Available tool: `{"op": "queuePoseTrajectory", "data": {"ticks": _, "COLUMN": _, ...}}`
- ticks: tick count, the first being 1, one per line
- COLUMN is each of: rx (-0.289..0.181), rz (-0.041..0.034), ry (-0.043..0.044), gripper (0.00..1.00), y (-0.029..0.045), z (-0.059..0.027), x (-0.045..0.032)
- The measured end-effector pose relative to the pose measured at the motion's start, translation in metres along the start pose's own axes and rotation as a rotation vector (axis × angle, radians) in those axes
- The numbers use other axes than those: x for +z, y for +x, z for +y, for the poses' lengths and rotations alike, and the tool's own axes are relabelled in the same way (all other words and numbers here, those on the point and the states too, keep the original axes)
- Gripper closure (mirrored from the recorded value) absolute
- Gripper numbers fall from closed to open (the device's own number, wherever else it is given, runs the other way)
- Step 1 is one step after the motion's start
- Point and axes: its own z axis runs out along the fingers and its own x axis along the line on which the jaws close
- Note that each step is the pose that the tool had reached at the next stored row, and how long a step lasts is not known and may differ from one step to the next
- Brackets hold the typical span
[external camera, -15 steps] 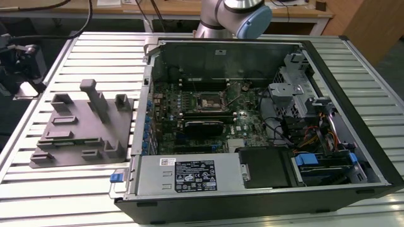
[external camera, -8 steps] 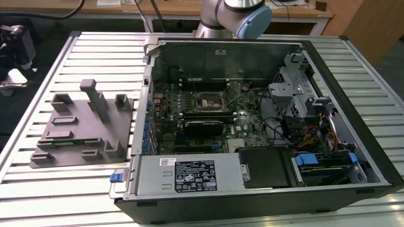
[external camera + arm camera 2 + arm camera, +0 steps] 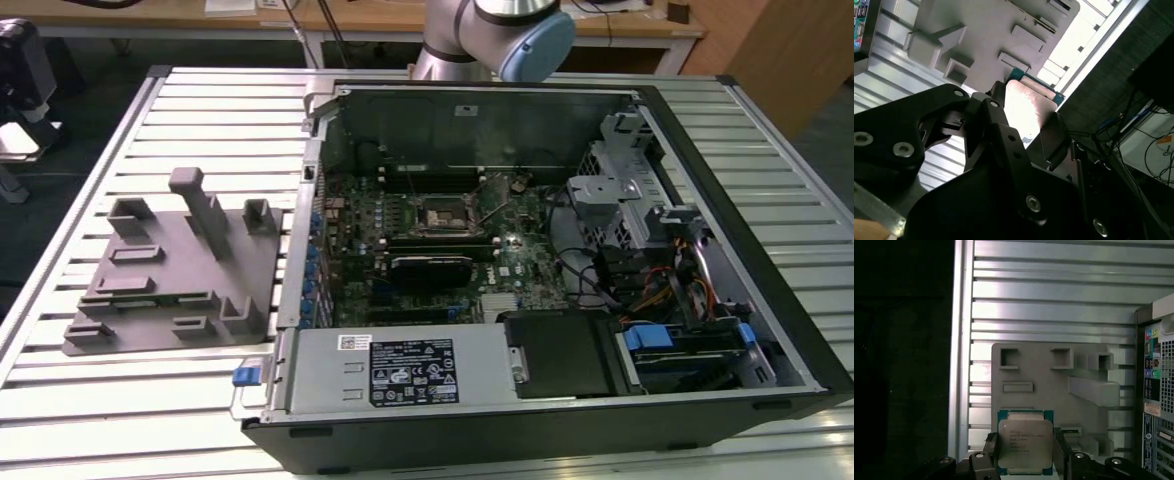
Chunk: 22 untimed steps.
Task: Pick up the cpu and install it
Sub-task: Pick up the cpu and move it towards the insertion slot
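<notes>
Fingers (image 3: 1061, 452) of my claw (image 3: 1025, 454) were pressed against two opposite edges of the cpu (image 3: 1024, 440), so I held the chip clamped between them, its pale silver top turned to the camera in the first wrist view and a thin green rim showing round it. In the second wrist view the cpu's silver face (image 3: 1026, 107) caught a bright glare between my black linkages. Beyond the chip, and not touching it as far as I could tell, lay the grey fixture block (image 3: 1054, 375) with its square pockets and raised ribs, resting on the slatted metal table (image 3: 1054, 290). Just beside the block stood the open computer case (image 3: 1156, 390), its coloured rear ports facing the first wrist view. In the exterior view the block (image 3: 174, 270) sat on the exterior view's left of the case (image 3: 694, 150), and inside the case the motherboard (image 3: 427, 250) lay flat with its square black-framed socket (image 3: 439, 214) near the middle. My arm (image 3: 487, 35) rose behind the case's far wall
</notes>
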Motion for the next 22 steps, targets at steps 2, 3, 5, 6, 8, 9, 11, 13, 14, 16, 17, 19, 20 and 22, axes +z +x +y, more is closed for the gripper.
{"op": "queuePoseTrajectory", "data": {"ticks": 2, "rx": 0.000, "rz": 0.0000, "ry": 0.0000, "gripper": 0.47, "y": 0.0000, "z": 0.0000, "x": -0.0001}}
{"op": "queuePoseTrajectory", "data": {"ticks": 3, "rx": 0.000, "rz": 0.0000, "ry": 0.0000, "gripper": 0.47, "y": 0.0000, "z": 0.0000, "x": -0.0001}}
{"op": "queuePoseTrajectory", "data": {"ticks": 5, "rx": 0.000, "rz": 0.0005, "ry": -0.0012, "gripper": 0.47, "y": -0.0011, "z": 0.0000, "x": -0.0004}}
{"op": "queuePoseTrajectory", "data": {"ticks": 6, "rx": 0.000, "rz": 0.0002, "ry": -0.0019, "gripper": 0.47, "y": -0.0039, "z": -0.0001, "x": -0.0003}}
{"op": "queuePoseTrajectory", "data": {"ticks": 8, "rx": 0.000, "rz": 0.0002, "ry": -0.0025, "gripper": 0.47, "y": -0.0127, "z": -0.0001, "x": 0.0000}}
{"op": "queuePoseTrajectory", "data": {"ticks": 9, "rx": 0.000, "rz": 0.0003, "ry": -0.0026, "gripper": 0.47, "y": -0.0171, "z": -0.0002, "x": 0.0001}}
{"op": "queuePoseTrajectory", "data": {"ticks": 11, "rx": 0.000, "rz": 0.0001, "ry": -0.0029, "gripper": 0.47, "y": -0.0244, "z": -0.0003, "x": 0.0003}}
{"op": "queuePoseTrajectory", "data": {"ticks": 13, "rx": 0.000, "rz": 0.0002, "ry": -0.0031, "gripper": 0.47, "y": -0.0299, "z": -0.0003, "x": 0.0004}}
{"op": "queuePoseTrajectory", "data": {"ticks": 14, "rx": 0.000, "rz": 0.0001, "ry": -0.0032, "gripper": 0.47, "y": -0.0323, "z": -0.0004, "x": 0.0005}}
{"op": "queuePoseTrajectory", "data": {"ticks": 16, "rx": 0.000, "rz": 0.0000, "ry": -0.0035, "gripper": 0.47, "y": -0.0365, "z": -0.0004, "x": 0.0006}}
{"op": "queuePoseTrajectory", "data": {"ticks": 17, "rx": 0.000, "rz": 0.0001, "ry": -0.0036, "gripper": 0.47, "y": -0.0383, "z": -0.0004, "x": 0.0006}}
{"op": "queuePoseTrajectory", "data": {"ticks": 19, "rx": 0.000, "rz": 0.0002, "ry": -0.0039, "gripper": 0.47, "y": -0.0419, "z": -0.0004, "x": 0.0007}}
{"op": "queuePoseTrajectory", "data": {"ticks": 20, "rx": 0.000, "rz": 0.0001, "ry": -0.0041, "gripper": 0.47, "y": -0.0437, "z": -0.0005, "x": 0.0007}}
{"op": "queuePoseTrajectory", "data": {"ticks": 22, "rx": 0.000, "rz": 0.0001, "ry": -0.0044, "gripper": 0.47, "y": -0.0468, "z": -0.0005, "x": 0.0008}}
